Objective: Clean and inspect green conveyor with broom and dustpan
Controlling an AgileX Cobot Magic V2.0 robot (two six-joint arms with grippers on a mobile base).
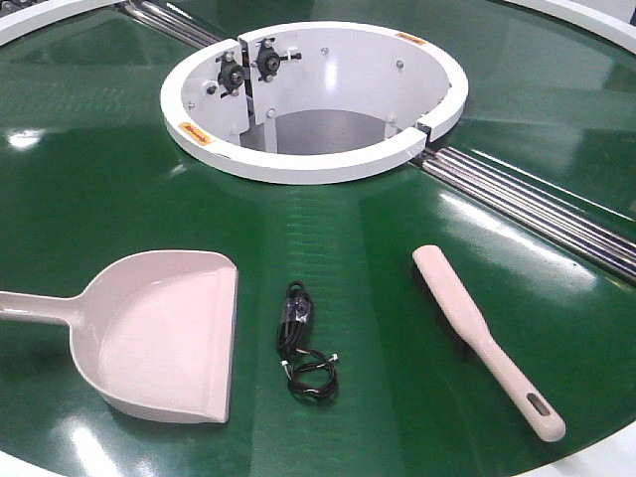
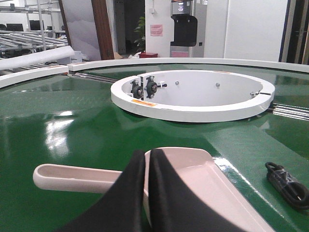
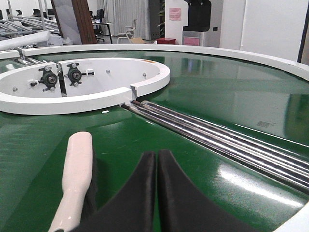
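Quick look at the setup. The conveyor (image 1: 99, 179) fills pretty much the whole front view, glossy green, with a white ring (image 1: 298, 164) sitting in the middle of it and silver rollers (image 1: 537, 209) running out from the ring toward the right.

The dustpan (image 1: 164, 333) lies flat on the conveyor at the near left. Its handle runs off the left edge and its wide lip faces right. The broom (image 1: 477, 333) is at the near right, laid diagonally, with the slotted handle end closest to the camera and the head pointing back toward the ring. Its black bristles peek out along one edge. Between the two there's a coiled black cable (image 1: 298, 333), clear of both.

The arms don't show in the front view, only through their own wrist cams. The left end effector (image 2: 147, 154) has its two black fingers pressed together with nothing between them. It sits back from the dustpan, and only lines up with where the handle meets the scoop in its own wrist view. It doesn't touch the plastic.

The right end effector (image 3: 157, 154) looks the same, fingers fully together and gripping nothing. The broom's head lies some way ahead of it on its left, and the rollers cross the belt ahead on its right.
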